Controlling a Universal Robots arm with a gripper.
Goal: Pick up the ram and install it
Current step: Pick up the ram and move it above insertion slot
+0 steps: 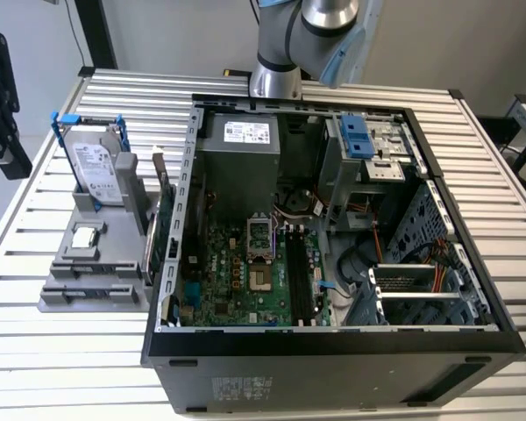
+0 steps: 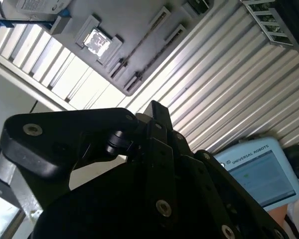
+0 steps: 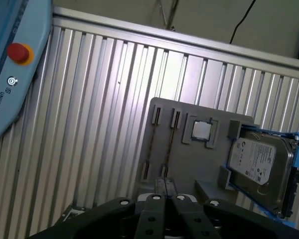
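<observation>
My gripper (image 3: 166,185) hangs high over the slatted table, short of the grey fixture (image 3: 189,164), with its black fingers (image 2: 157,112) pressed together and nothing between them. The fixture has two long narrow slots. A thin dark line (image 3: 170,144) runs along one of them; I cannot tell whether that is the ram seen edge-on. In the exterior view the open computer case (image 1: 333,342) lies on the table with its green motherboard (image 1: 245,272) and black memory slots (image 1: 298,272) exposed. The arm (image 1: 280,53) rises behind the case.
The fixture (image 1: 79,272) also carries a silver hard drive with blue clips (image 1: 96,167) and a small square chip (image 1: 86,235). A green expansion card (image 1: 162,228) stands between fixture and case. A light-blue teach pendant (image 3: 10,74) is held at the table's side.
</observation>
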